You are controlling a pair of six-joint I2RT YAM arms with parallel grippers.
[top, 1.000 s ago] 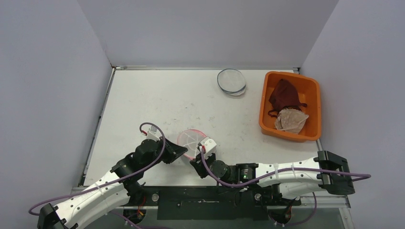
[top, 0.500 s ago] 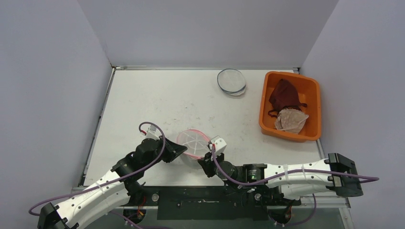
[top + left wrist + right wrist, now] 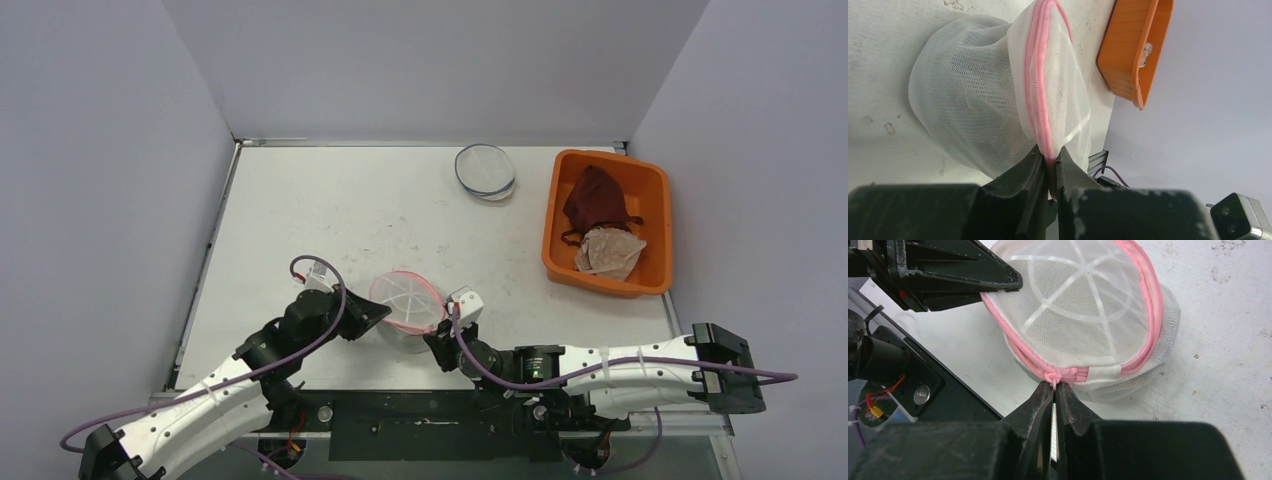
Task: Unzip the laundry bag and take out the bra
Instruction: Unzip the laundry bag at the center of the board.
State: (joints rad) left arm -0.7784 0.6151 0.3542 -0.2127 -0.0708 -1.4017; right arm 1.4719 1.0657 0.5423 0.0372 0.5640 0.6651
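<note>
What lies inside the white mesh laundry bag (image 3: 405, 305) cannot be made out. The bag sits by the near edge of the bench (image 3: 330, 200), between the two arms. The left pincer (image 3: 1049, 155) is clamped on its pink zipper seam (image 3: 1040, 75). The right pincer (image 3: 1054, 387), closed tight, pinches the zipper pull (image 3: 1052, 376).
</note>
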